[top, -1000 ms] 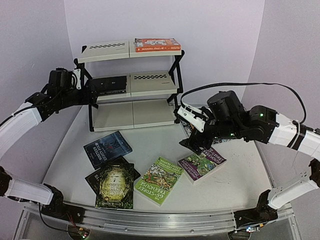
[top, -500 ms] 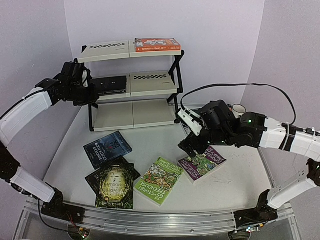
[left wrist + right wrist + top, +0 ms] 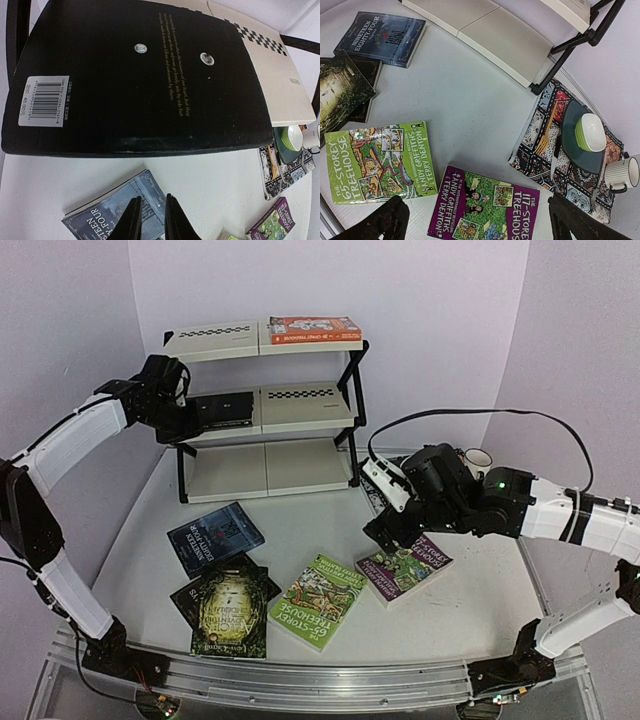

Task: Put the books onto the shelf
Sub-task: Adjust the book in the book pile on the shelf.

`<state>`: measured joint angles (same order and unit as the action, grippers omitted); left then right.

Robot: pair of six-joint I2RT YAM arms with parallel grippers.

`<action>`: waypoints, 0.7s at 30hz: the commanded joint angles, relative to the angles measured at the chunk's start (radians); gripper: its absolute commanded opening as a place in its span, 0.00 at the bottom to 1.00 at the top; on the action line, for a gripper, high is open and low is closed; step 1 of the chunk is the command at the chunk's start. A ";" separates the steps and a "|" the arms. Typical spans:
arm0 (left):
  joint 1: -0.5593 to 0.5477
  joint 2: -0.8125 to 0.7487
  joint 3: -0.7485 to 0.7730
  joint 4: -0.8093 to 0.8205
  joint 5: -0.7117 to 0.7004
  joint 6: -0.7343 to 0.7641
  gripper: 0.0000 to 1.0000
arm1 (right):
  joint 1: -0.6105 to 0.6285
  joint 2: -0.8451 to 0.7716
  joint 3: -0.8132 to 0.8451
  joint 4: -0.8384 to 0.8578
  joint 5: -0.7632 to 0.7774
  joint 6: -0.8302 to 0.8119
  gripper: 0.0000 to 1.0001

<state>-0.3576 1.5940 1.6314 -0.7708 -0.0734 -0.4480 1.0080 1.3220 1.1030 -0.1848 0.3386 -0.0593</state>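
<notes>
The white surface (image 3: 300, 525) carried the three-tier shelf (image 3: 270, 468) at its far side. An orange book (image 3: 315, 330) lay flat on the top tier and a black book (image 3: 222, 408) on the middle one. On the surface lay a dark blue book (image 3: 214, 537), a green-gold book (image 3: 228, 608) atop another dark book (image 3: 184, 600), a bright green book (image 3: 325, 600), a purple book (image 3: 405, 565) and a patterned mat (image 3: 535, 135).

White-shelled arms (image 3: 70, 445) with black joints, looping black cable (image 3: 480, 413).

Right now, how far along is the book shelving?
Done: orange book on the shelf's top tier, black book on the middle. In hand: nothing; open right hand hovers over the purple book. Left on the table: purple book, green book, gold book, blue book.
</notes>
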 commanded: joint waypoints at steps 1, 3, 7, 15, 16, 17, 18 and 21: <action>0.009 0.036 0.088 -0.008 0.011 -0.013 0.18 | -0.009 -0.033 -0.006 0.019 0.026 0.002 0.98; 0.012 0.053 0.106 -0.009 0.019 -0.011 0.17 | -0.011 -0.035 -0.005 0.020 0.024 0.000 0.98; 0.016 0.084 0.133 -0.010 0.027 -0.010 0.07 | -0.016 -0.038 -0.005 0.021 0.024 -0.005 0.98; 0.025 0.136 0.175 -0.015 0.047 -0.018 0.00 | -0.025 -0.044 -0.008 0.021 0.022 -0.007 0.98; 0.025 0.142 0.179 -0.017 0.046 -0.018 0.00 | -0.026 -0.044 -0.008 0.021 0.021 -0.007 0.98; 0.027 0.146 0.184 -0.016 0.045 -0.019 0.00 | -0.028 -0.044 -0.008 0.021 0.020 -0.007 0.98; 0.027 0.152 0.188 -0.017 0.045 -0.018 0.00 | -0.028 -0.044 -0.008 0.021 0.020 -0.008 0.98; 0.030 0.169 0.204 -0.017 0.046 -0.017 0.00 | -0.032 -0.045 -0.006 0.022 0.018 -0.010 0.98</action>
<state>-0.3382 1.7454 1.7672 -0.8089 -0.0277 -0.4545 0.9836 1.3067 1.1000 -0.1825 0.3401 -0.0654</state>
